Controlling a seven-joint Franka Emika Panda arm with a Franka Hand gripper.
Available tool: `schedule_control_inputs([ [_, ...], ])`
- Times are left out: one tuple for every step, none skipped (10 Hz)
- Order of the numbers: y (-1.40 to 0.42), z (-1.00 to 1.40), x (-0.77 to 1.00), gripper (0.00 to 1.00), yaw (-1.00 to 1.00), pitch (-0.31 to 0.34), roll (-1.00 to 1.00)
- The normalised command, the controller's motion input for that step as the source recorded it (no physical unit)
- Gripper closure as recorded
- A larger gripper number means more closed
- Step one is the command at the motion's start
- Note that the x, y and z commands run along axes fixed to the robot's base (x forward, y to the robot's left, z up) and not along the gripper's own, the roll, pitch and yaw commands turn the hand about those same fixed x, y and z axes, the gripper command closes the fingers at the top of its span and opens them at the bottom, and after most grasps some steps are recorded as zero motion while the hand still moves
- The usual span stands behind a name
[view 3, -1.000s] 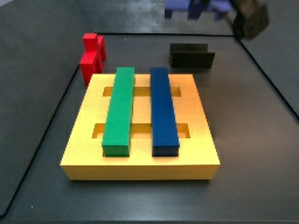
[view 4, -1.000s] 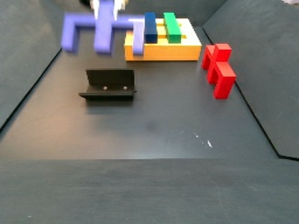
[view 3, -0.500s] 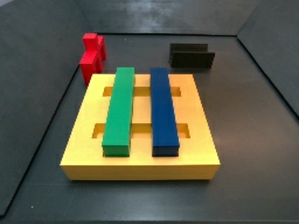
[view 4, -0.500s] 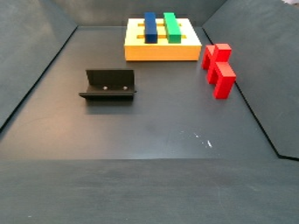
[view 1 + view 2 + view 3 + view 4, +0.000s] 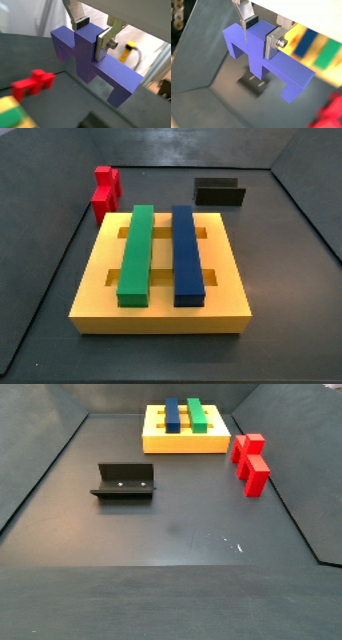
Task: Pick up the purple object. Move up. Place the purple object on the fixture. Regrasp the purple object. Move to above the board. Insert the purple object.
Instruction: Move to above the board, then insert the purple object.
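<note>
Purple object (image 5: 93, 60) hangs in the air, clamped by the gripper (image 5: 93, 34); it shows only in both wrist views (image 5: 264, 57), and neither side view shows it or the gripper. The two silver fingers (image 5: 105, 42) close on its central stem, one on each side, with a dark pad (image 5: 81, 22) pressing on the upper edge. The prongs of the block point downward, away from the gripper.

In a wrist view, a blurred red block (image 5: 33, 83) and a yellow corner of the board (image 5: 10, 114) lie far below the purple object. In a wrist view, the fixture (image 5: 256, 86) is seen on the floor under the purple object, small and blurred, and well apart from it.

In a side view, from left to right: the red block (image 5: 104, 192) stands beside the far left corner of the board (image 5: 160, 313), the green bar (image 5: 136, 248) and the blue bar (image 5: 187, 251) lie side by side on the board, and the fixture (image 5: 219, 193) stands behind the board on the right. In a side view, the fixture (image 5: 124, 482) is on the left, the board (image 5: 185, 442) is far behind, and the red block (image 5: 250, 463) is on the right.
</note>
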Motion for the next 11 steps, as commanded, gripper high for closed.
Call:
schedule_control_inputs([
  [-1.40,0.27,-0.97,1.00,0.08,0.105,-1.00],
  [-0.62,0.12,-0.45,1.00,0.09,0.093,-1.00],
  [-0.22,0.03,-0.20,1.00,0.10,0.079,-1.00],
  [-0.03,0.00,-0.06,1.00,0.09,0.073,-1.00],
  [0.00,0.02,-0.06,1.00,0.09,0.045,-1.00],
  [0.03,-0.01,-0.07,1.00,0.09,0.016,-1.00],
  [0.04,0.01,-0.07,1.00,0.07,-0.006,-0.92],
  [0.04,0.01,-0.06,1.00,0.06,-0.018,-0.77],
  [0.03,-0.01,-0.05,1.00,0.02,-0.039,-0.41],
  [0.02,0.00,-0.04,1.00,0.00,-0.036,-0.24],
  [-0.11,-0.05,0.12,1.00,0.05,0.000,-0.10],
])
